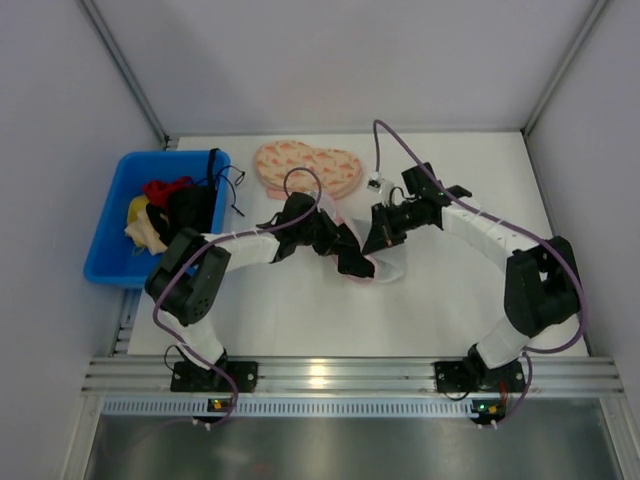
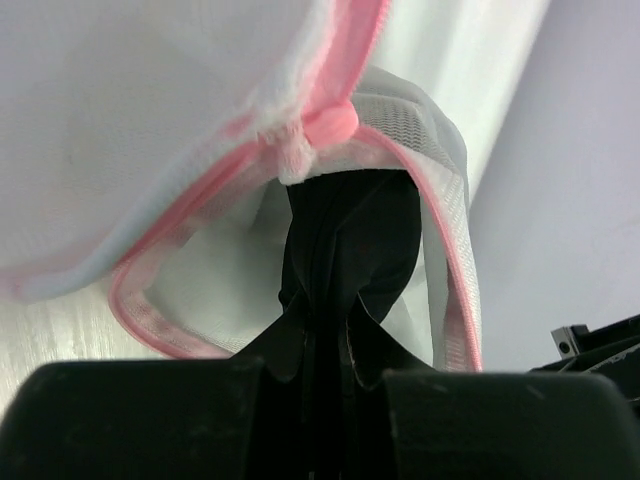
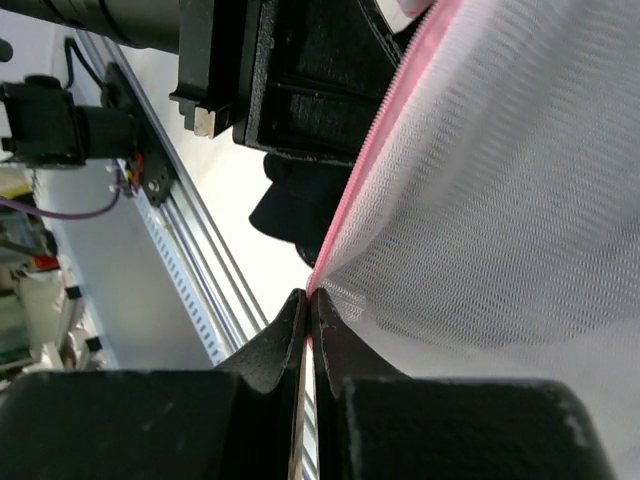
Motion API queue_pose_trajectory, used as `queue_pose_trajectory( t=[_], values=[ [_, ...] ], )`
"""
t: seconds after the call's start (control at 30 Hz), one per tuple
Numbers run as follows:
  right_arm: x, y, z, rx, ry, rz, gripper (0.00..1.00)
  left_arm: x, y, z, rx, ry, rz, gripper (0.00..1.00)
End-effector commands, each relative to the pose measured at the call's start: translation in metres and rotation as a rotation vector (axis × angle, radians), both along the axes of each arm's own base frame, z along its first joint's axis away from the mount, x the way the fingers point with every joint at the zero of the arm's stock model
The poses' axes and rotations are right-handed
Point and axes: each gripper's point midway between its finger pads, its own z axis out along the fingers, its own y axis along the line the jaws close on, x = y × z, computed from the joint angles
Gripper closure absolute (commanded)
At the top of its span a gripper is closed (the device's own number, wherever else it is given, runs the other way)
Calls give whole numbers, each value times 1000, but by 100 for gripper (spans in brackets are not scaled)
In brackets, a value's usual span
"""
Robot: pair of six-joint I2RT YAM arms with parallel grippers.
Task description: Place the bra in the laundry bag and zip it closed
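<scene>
Robot lab cell, white panel walls (image 1: 330, 60), aluminium mounting rail (image 1: 340, 375)

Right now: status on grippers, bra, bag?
Left gripper shut on bra, at open mouth of laundry bag. Right gripper pinching its pink rim. Bag unzipped; nothing blocking the mouth.

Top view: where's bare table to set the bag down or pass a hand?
Bare table lies near, between the front rail and the bag. Another patch sits far right, beyond the right arm, right of the heart cloth. Crowded: the middle, where left gripper, holding the bra, and right gripper meet at the bag, and the blue bin side.
</scene>
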Motion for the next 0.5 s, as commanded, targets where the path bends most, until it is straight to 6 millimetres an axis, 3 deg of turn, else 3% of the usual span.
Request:
queue_pose_trajectory(
  t=[0.0, 0.07, 0.1, 0.13, 0.23, 0.33, 0.4, 0.47],
  values=[
    [13, 4, 16, 108, 19, -44, 100, 25, 2, 3, 107, -36, 59, 100],
    [21, -10, 12, 77, 7, -86, 96, 29, 5, 5, 137, -42, 63, 100],
    [24, -17, 8, 56, -10, -97, 84, 29, 6, 5, 148, -39, 61, 100],
    [35, -31, 3, 3, -42, -150, 80, 28, 6, 6, 147, -37, 58, 100],
    [53, -60, 14, -83, -145, -256, 68, 31, 7, 11, 129, -23, 91, 100],
    [55, -80, 33, -96, -227, -350, 47, 32, 8, 13, 128, 10, 106, 100],
    [42, -85, 40, -71, -233, -404, 32, 35, 5, 17, 121, 20, 113, 100],
    [26, -82, 39, -28, -196, -434, 30, 40, 2, 18, 112, 30, 126, 100]
  ],
)
